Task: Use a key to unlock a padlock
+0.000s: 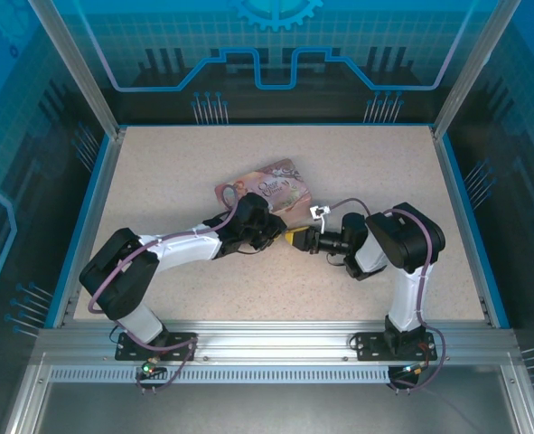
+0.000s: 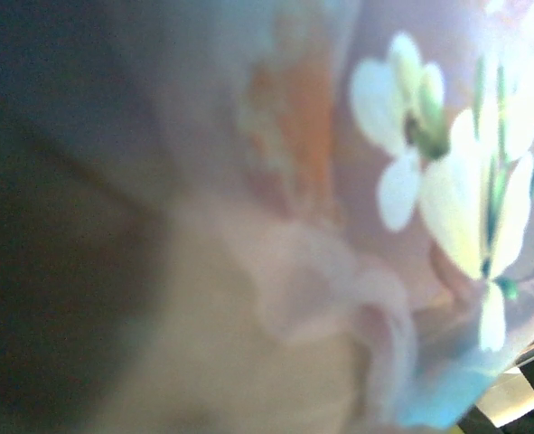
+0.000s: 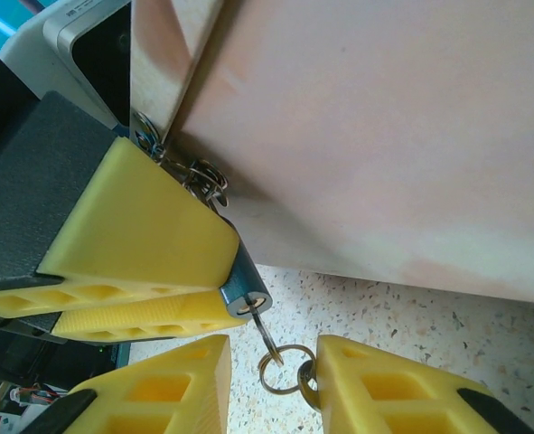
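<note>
The padlock (image 3: 241, 287), teal-blue, sits pinched between the yellow fingers (image 3: 149, 221) of my left gripper (image 1: 276, 237), its keyhole end sticking out. The thin silvery key (image 3: 266, 331) stands in that keyhole, and a small ring (image 3: 273, 377) hangs from its end. My right gripper (image 3: 274, 363) is open. Its two yellow fingers flank the ring and key without pinching them, and the right finger touches a second ring (image 3: 306, 386). From above, both grippers meet just in front of the pink tin (image 1: 276, 190), the right gripper (image 1: 298, 240) facing left.
The pink illustrated tin (image 3: 384, 117) lies just behind the padlock and rings, and its blurred flower print (image 2: 411, 181) is very close to the left wrist camera. The speckled table (image 1: 158, 181) has blue walls on three sides and a metal rail (image 1: 267, 339) at the near edge.
</note>
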Robot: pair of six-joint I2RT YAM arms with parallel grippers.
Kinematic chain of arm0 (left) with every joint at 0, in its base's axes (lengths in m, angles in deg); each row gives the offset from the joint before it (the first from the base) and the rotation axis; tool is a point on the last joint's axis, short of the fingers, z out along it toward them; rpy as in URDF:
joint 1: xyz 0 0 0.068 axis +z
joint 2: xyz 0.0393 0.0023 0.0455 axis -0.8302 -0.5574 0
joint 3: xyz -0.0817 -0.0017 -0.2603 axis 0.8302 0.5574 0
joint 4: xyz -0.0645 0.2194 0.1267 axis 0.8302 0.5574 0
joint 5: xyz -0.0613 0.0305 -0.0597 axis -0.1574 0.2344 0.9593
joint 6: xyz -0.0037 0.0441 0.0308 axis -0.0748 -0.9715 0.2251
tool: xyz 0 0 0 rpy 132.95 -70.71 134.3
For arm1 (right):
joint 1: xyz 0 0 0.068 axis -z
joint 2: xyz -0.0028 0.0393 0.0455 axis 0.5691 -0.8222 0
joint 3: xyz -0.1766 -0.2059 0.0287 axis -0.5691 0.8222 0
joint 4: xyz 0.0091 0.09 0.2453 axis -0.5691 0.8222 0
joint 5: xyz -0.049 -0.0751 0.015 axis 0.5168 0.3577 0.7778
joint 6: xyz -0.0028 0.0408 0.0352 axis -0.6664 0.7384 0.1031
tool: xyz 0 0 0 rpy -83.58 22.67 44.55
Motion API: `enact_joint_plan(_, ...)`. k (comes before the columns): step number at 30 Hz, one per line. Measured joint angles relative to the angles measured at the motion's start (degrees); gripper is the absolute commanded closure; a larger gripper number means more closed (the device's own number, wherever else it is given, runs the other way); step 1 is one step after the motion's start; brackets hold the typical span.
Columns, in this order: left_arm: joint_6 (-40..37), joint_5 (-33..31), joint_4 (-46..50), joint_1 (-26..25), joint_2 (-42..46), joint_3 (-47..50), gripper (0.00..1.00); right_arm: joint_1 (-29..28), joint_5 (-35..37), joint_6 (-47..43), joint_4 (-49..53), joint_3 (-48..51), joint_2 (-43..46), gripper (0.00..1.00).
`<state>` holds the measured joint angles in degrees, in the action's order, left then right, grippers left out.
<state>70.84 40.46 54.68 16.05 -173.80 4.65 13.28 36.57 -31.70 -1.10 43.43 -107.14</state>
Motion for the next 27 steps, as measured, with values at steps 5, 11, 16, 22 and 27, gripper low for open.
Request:
enact_joint_plan(5, 0.0, 0.02, 0.0, 0.0, 0.0, 0.0, 1.0, 0.0, 0.0, 0.04, 0.0, 0.0, 0.0, 0.72)
enact_joint_plan(11, 0.0, 0.02, 0.0, 0.0, 0.0, 0.0, 1.0, -0.02, 0.0, 0.87, 0.02, -1.01, 0.0, 0.84)
enact_joint_plan(16, 0.0, -0.02, 0.0, 0.15, 0.02, -0.11, 1.0, 0.09, 0.02, 2.49, -0.2, -1.29, 0.0, 0.97)
enact_joint_plan(22, 0.0, -0.02, 0.0, 0.22, 0.02, -0.17, 1.0, 0.09, 0.28, 6.23, -0.2, -1.31, 0.0, 1.0)
enact_joint_plan(27, -0.02, -0.04, 0.0, 0.22, 0.0, -0.22, 1.0, 0.02, 0.61, 11.26, -0.22, -1.27, 0.02, 1.0)
